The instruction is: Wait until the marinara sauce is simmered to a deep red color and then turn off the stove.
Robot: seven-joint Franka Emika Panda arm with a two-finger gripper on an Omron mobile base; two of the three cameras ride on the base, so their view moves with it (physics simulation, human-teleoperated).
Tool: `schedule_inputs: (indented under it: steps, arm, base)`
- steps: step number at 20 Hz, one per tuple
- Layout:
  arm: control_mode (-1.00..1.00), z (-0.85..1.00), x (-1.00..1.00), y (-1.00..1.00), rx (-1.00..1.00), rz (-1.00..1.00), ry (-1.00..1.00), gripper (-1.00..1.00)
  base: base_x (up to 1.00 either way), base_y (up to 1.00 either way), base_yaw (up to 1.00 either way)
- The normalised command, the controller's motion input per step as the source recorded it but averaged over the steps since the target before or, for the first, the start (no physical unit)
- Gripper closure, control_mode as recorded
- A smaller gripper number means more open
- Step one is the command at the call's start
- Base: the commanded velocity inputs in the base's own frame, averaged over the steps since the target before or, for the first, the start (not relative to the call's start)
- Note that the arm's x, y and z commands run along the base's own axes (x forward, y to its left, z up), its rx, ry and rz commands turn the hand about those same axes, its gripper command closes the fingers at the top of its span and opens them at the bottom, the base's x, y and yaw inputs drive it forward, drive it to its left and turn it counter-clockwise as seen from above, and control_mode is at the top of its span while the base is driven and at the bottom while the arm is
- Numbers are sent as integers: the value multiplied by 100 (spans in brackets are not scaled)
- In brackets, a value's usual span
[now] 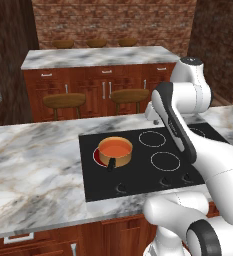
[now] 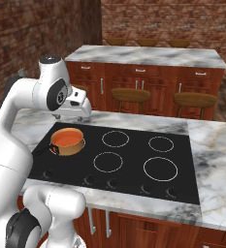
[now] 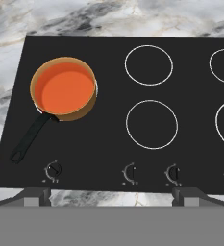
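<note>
So the marinara sauce [image 3: 67,91] is a smooth orange-red disc filling one small tan pot [image 3: 87,109], dark handle [image 3: 31,137] pointing toward the near edge. The pot sits on the far-left burner of the stove [image 3: 108,144], with a red glow showing under it in the left base view. I count four other white ring burners, all bare, and five knobs [image 3: 53,169] along the near edge. My gripper [image 3: 111,196] hangs above the stove, fingers spread wide, holding nothing.
</note>
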Motion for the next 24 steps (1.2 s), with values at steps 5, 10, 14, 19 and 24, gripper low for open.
schedule_inputs:
  steps: [5, 10, 14, 19, 24]
  arm:
    - [-100, 0, 0, 0, 0, 0, 0, -100]
    - [-100, 0, -11, 0, 0, 0, -1, -100]
    - [-100, -9, -29, 13, 0, 0, -1, -100]
    - [-100, -28, -27, 29, 0, 3, 1, -100]
    - [-100, -30, -8, 39, 6, 0, 0, -100]
  base:
    - [0, 0, 0]
    - [0, 0, 0]
    - [0, 0, 0]
    - [0, 0, 0]
    - [0, 0, 0]
